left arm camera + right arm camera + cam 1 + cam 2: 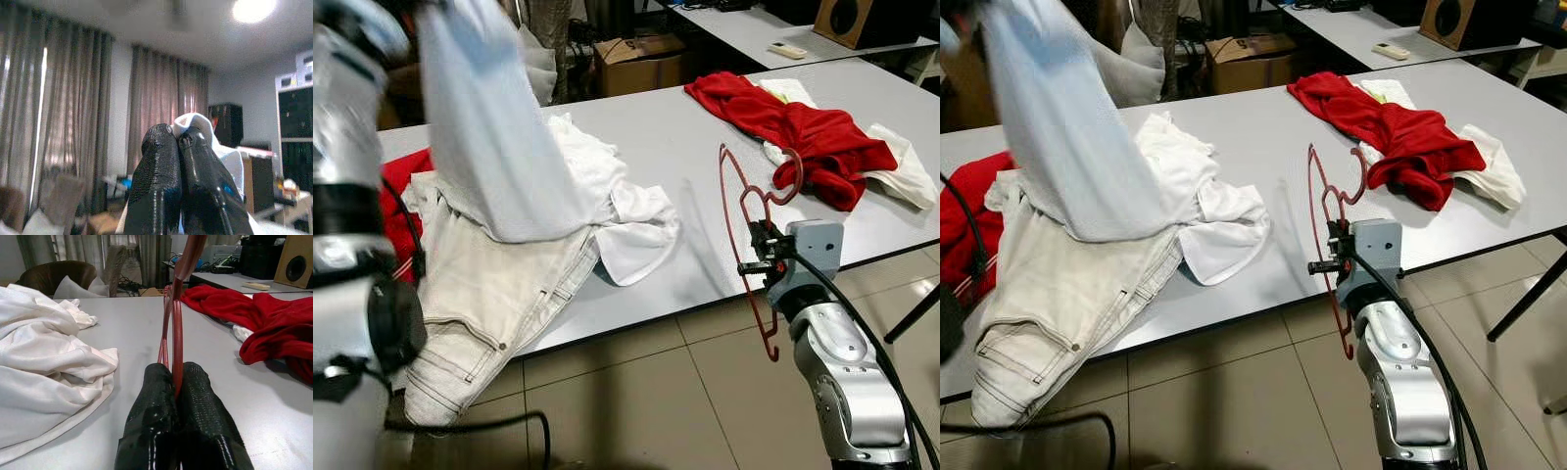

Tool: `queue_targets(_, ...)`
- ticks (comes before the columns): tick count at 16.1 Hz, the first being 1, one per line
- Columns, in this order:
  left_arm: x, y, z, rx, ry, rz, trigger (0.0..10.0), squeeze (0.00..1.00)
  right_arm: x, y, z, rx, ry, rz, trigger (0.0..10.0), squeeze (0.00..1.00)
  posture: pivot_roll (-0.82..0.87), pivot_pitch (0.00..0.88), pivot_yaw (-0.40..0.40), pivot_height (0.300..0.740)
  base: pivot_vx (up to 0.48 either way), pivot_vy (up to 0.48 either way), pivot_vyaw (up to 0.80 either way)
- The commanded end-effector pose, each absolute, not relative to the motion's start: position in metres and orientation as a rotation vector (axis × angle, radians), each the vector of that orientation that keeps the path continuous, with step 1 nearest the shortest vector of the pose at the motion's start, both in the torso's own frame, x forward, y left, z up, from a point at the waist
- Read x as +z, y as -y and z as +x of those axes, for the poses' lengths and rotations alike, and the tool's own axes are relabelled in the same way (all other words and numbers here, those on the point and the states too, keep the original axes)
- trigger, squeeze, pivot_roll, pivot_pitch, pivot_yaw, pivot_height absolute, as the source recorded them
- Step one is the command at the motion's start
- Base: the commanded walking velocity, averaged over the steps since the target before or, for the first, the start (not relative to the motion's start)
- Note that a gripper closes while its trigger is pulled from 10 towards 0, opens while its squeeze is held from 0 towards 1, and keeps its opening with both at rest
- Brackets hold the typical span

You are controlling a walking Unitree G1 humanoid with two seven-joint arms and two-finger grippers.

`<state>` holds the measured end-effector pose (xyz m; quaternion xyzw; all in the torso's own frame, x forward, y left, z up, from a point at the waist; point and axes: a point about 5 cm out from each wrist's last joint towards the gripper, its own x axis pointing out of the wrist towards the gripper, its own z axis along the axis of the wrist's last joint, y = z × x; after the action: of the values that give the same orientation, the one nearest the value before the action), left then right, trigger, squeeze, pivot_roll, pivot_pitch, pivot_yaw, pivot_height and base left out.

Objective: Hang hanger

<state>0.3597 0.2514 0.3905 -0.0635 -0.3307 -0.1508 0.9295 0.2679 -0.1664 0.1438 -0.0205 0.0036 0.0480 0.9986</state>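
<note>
Risk — right gripper (756, 257) clenched edge-on on the thin red hanger (744, 211), left gripper (180, 147) pinching the pale shirt (494, 127) — hanger may twist or slip.

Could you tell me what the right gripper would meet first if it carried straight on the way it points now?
Probably nothing soon: the right gripper, shut on the red hanger, points low across bare grey table, between the white clothes and red garment.
</note>
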Motion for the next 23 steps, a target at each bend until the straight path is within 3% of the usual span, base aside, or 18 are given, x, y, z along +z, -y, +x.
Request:
queue_targets(1,0.401,-0.256,0.355,-0.293,0.717,-0.135,0.0,0.00,0.145,0.167,0.270,0.084,0.008,-0.038,10.0,0.00,0.03,0.000,0.102,0.740,0.000,0.000,0.00)
queue_targets(6,0.430,-0.252,0.353,-0.308,0.776,-0.110,0.0,0.00,0.146,0.167,0.274,0.060,0.036,-0.028,10.0,0.00,0.03,0.000,0.136,0.740,0.000,0.000,0.00)
queue_targets(11,0.416,-0.201,0.373,-0.408,0.700,-0.028,0.0,0.00,0.145,0.169,0.273,0.012,0.057,-0.018,10.0,0.00,-0.02,0.000,0.205,0.740,0.000,0.000,0.00)
queue_targets(12,0.376,-0.161,0.385,-0.490,0.580,0.022,0.0,0.00,0.144,0.173,0.269,-0.011,0.056,-0.019,10.0,0.00,-0.03,0.000,0.212,0.740,0.000,0.000,0.00)
queue_targets(14,0.341,-0.132,0.387,-0.566,0.493,0.099,0.0,0.00,0.143,0.176,0.266,-0.020,0.055,-0.023,10.0,0.00,-0.03,0.000,0.212,0.740,0.000,0.000,0.00)
queue_targets(16,0.263,-0.085,0.374,-0.753,0.279,0.249,0.0,0.00,0.142,0.179,0.264,-0.028,0.052,-0.031,10.0,0.00,-0.04,0.000,0.205,0.740,0.000,0.000,0.00)
queue_targets(17,0.233,-0.074,0.363,-0.838,0.183,0.299,2.8,0.00,0.142,0.179,0.264,-0.026,0.051,-0.034,10.0,0.00,-0.04,0.000,0.198,0.740,0.000,0.000,0.00)
queue_targets(18,0.216,-0.071,0.354,-0.912,0.129,0.314,10.0,0.00,0.143,0.178,0.265,-0.018,0.049,-0.037,10.0,0.00,-0.03,0.000,0.187,0.740,0.000,0.000,0.00)
queue_targets(19,0.210,-0.071,0.350,-0.944,0.105,0.316,10.0,0.30,0.143,0.178,0.266,-0.011,0.048,-0.038,10.0,0.00,-0.02,0.000,0.182,0.740,0.000,0.000,0.00)
queue_targets(20,0.205,-0.073,0.344,-0.986,0.082,0.328,10.0,1.00,0.142,0.177,0.267,0.000,0.045,-0.039,10.0,0.00,-0.01,0.000,0.172,0.740,0.000,0.000,0.00)
queue_targets(23,0.193,-0.086,0.328,-1.118,0.001,0.442,10.0,1.00,0.142,0.173,0.270,0.023,0.039,-0.039,10.0,0.00,0.00,0.000,0.155,0.740,0.000,0.000,0.00)
